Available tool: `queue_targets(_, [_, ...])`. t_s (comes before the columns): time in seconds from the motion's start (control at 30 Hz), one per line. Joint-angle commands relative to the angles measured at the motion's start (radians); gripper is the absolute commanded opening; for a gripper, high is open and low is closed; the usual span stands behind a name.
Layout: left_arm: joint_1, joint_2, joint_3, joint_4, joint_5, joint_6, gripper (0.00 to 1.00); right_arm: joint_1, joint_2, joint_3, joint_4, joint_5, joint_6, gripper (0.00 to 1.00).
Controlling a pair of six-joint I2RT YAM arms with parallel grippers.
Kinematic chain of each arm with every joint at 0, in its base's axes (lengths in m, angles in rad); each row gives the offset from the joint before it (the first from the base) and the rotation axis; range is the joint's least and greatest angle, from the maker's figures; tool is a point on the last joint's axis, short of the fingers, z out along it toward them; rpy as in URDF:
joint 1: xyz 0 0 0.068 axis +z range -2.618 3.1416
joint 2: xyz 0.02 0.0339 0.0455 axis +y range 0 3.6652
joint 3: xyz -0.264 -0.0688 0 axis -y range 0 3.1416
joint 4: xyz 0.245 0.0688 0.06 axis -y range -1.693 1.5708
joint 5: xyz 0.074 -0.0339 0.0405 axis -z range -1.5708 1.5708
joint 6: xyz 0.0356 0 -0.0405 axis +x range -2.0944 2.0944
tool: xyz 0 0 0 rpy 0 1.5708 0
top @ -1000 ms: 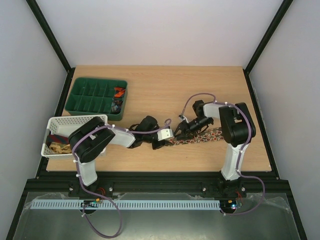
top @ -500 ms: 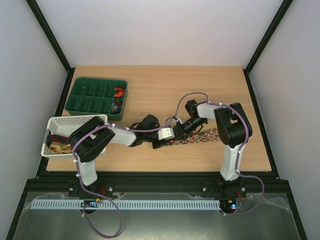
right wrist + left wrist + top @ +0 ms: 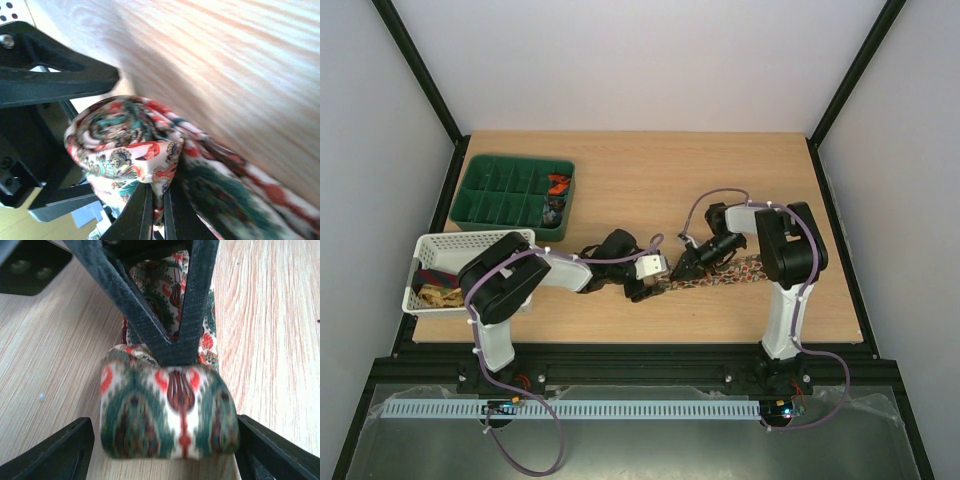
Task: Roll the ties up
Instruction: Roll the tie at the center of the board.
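Note:
A floral patterned tie (image 3: pixel 720 275) in red, green and white lies as a strip on the table, its left end wound into a small roll (image 3: pixel 167 417). My left gripper (image 3: pixel 165 447) is open, one finger on each side of the roll; the right finger touches it and a thin gap shows on the left. My right gripper (image 3: pixel 156 205) is shut on a fold of the tie just beside the roll (image 3: pixel 120 130). Its dark fingers (image 3: pixel 182 330) come down right behind the roll in the left wrist view. From above, both grippers (image 3: pixel 642 285) (image 3: pixel 682 272) meet at the tie's left end.
A green compartment tray (image 3: pixel 480 190) at the back left holds an orange-red coil (image 3: pixel 558 184) and a dark coil (image 3: pixel 553 210). A white basket (image 3: pixel 470 240) at the left edge holds a gold-patterned tie (image 3: pixel 438 296) and a maroon one (image 3: pixel 435 275). Purple cables run along both arms.
My right gripper swung left toward the left gripper, then came back a little to the right with the tie in it. The left wrist turned slightly. The roll stays between the left fingers.

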Motion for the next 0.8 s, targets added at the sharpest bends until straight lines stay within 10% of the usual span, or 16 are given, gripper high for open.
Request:
queue_targets(0.0, [0.002, -0.004, -0.013, 0.093, 0.041, -0.031, 0.79, -0.039, 0.064, -0.042, -0.039, 0.199, -0.033, 0.01])
queue_targets(0.27, [-0.033, 0.086, 0.053, 0.163, 0.061, -0.055, 0.75, -0.048, 0.104, -0.019, -0.034, 0.179, -0.014, 0.01])
queue_targets(0.43, [-0.035, 0.117, 0.084, 0.109, 0.046, -0.031, 0.52, -0.049, 0.096, -0.017, -0.041, 0.147, -0.014, 0.04])
queue_targets(0.77, [-0.015, 0.051, 0.016, -0.078, 0.010, 0.008, 0.40, -0.046, -0.075, 0.017, -0.109, 0.092, -0.089, 0.47])
